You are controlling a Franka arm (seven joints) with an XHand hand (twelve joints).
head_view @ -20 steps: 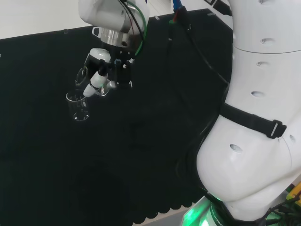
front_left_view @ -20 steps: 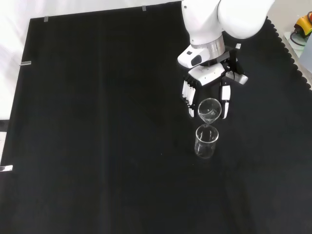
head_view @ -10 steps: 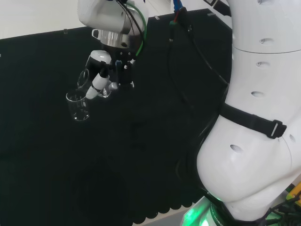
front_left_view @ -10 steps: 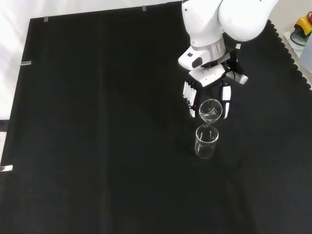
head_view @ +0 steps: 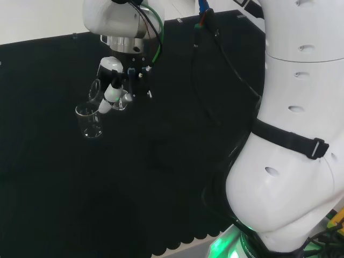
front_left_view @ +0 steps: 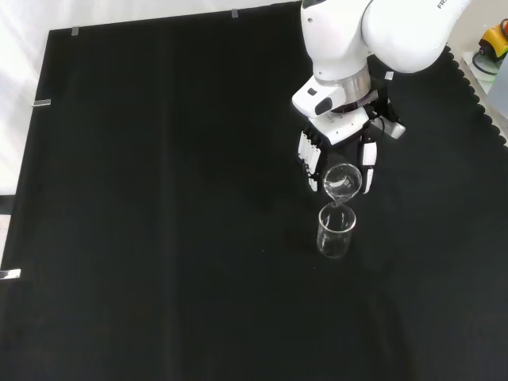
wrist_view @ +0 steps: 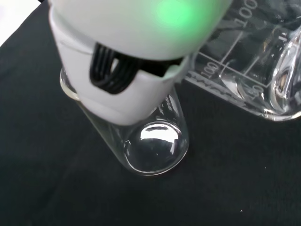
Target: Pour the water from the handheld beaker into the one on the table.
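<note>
The black cloth (front_left_view: 159,198) covers the bench, with small strips of pale tape along its far and left edges in the front view. At about two o'clock in that view a yellow and red object (front_left_view: 496,40) lies off the cloth's corner. In the head view the arm's big white links (head_view: 295,134) stand at three o'clock, with a black strap across them and dark cables running over the cloth towards the wrist; only the held beaker lies between the hand and the standing vessel.

The clear glass beaker standing on the cloth (front_left_view: 336,231) sits upright right of centre in the front view; in the head view (head_view: 89,121) it is at about nine o'clock. Whether it holds any water cannot be told.

The black and white hand (front_left_view: 337,147) hangs from the wrist at the standing beaker's twelve o'clock in the front view, fingers pointing down and curled round the clear glass handheld beaker with printed graduations (front_left_view: 342,181). That beaker is tipped far over, its mouth facing the front camera and its lip just above the standing beaker's rim. In the wrist view the tilted beaker (wrist_view: 254,70) lies on its side beside the standing one (wrist_view: 150,146), whose round base is seen from above.
</note>
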